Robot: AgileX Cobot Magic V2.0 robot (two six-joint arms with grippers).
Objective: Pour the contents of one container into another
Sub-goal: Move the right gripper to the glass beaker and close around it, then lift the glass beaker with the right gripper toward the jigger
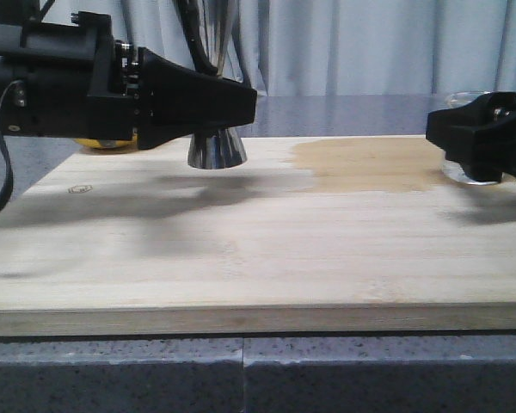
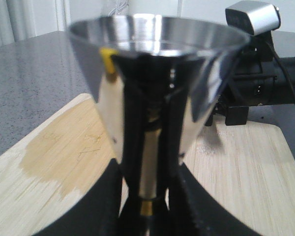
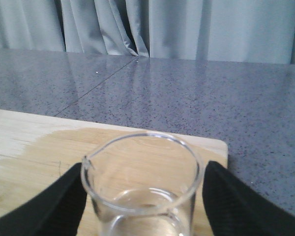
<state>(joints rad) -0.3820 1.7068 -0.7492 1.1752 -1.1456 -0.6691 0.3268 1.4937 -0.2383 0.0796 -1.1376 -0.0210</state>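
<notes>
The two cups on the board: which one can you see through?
The glass beaker, between the right pincer's fingers at the board's right end. The other cup, the steel jigger at the left pincer, is shiny and opaque.

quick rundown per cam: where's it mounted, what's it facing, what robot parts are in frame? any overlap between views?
Front: low at the board's near edge, facing the curtain; left gripper around the jigger, right gripper at the beaker.
Left wrist: on the left arm, close on the jigger; dark jaws flank its waist.
Right wrist: on the right arm, over the beaker; jaws beside it.
Shared: the darker stain on the board appears in all three.
</notes>
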